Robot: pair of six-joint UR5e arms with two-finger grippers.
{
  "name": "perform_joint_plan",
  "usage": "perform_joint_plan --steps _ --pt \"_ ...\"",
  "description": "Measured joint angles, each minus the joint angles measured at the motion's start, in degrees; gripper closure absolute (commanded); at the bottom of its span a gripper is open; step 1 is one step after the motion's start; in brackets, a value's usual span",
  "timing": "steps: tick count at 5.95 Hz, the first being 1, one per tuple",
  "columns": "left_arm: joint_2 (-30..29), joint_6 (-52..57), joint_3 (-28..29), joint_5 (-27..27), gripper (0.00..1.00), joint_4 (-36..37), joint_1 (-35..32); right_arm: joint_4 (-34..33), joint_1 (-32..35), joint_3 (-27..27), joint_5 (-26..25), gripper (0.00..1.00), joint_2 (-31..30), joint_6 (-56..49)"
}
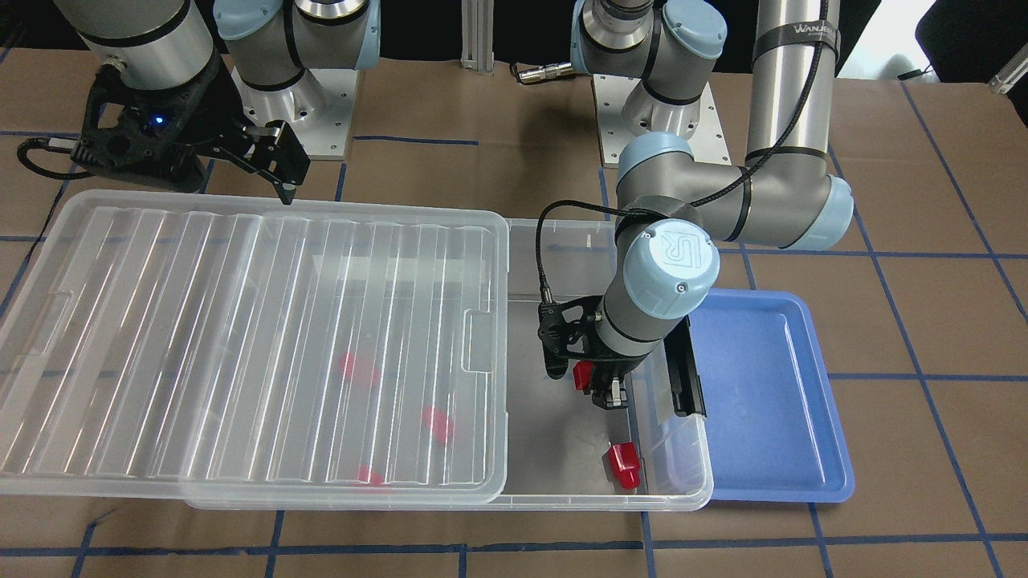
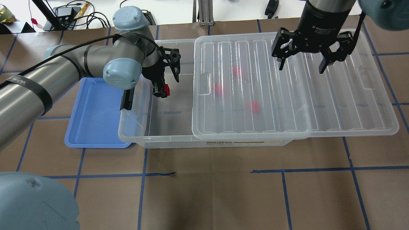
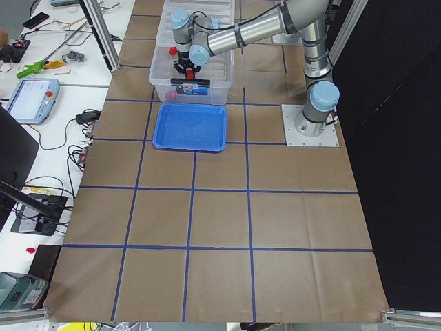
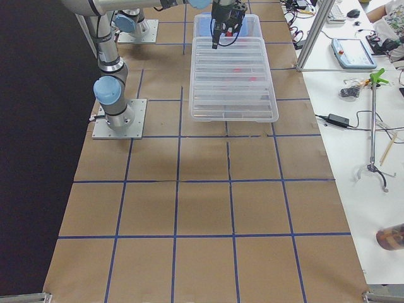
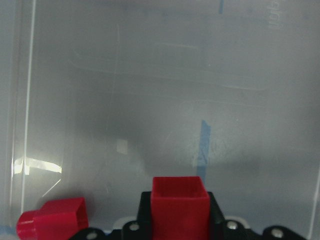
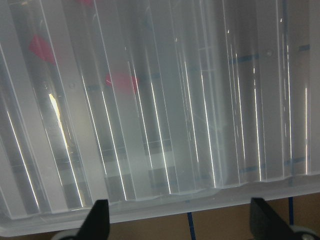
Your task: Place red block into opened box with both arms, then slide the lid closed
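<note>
The left jaws pinch the red block (image 2: 166, 90), set narrow, with the open box (image 2: 134, 126) just beneath them. It looks light, stiff and glossy-slippery, so the flat sides should grip best. The right jaws hang wide, the lid (image 2: 287, 105) below.

Three red blocks (image 1: 438, 424) under the lid (image 1: 241, 337) show only as blurred pink smears. Left pincer (image 5: 179, 220) cropped by the wrist view's bottom edge, held red block (image 5: 179, 197) too. Right pincer (image 6: 182, 217): just fingertips (image 6: 101, 217) in frame. Side views: blocks too small.
</note>
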Motion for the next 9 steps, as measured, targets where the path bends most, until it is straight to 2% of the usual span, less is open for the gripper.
perform_joint_plan --steps 1,2,4,5,7,8,9 --pt "-1.69 0.11 -1.99 0.01 0.36 4.18 -0.46 0.00 0.00 0.02 -0.04 0.00 0.00 -0.11" --pt "-2.37 0.39 -2.68 0.05 0.07 5.69 -0.54 0.00 0.00 0.03 -0.06 0.00 0.00 -0.24" --pt "-2.01 0.47 -2.64 -0.74 0.04 4.65 -0.51 -0.01 -0.10 0.06 0.06 0.00 0.34 -0.34" --pt "-0.21 0.31 -1.13 -0.91 0.04 0.23 -0.54 -0.09 -0.34 0.07 0.29 0.00 0.43 -0.32" --pt "6.26 -1.86 6.89 -1.00 0.04 -17.24 -0.57 -0.06 -2.04 -0.10 -0.67 0.00 0.29 -1.65" --pt "9.79 -3.57 10.94 -0.86 0.03 -25.99 -0.57 -0.13 -5.46 -0.13 -2.05 0.00 0.13 -5.68" --pt "13.19 -6.05 13.16 -0.62 0.03 -31.67 -0.37 -0.28 -10.87 -0.06 -3.01 0.00 0.13 -12.38"
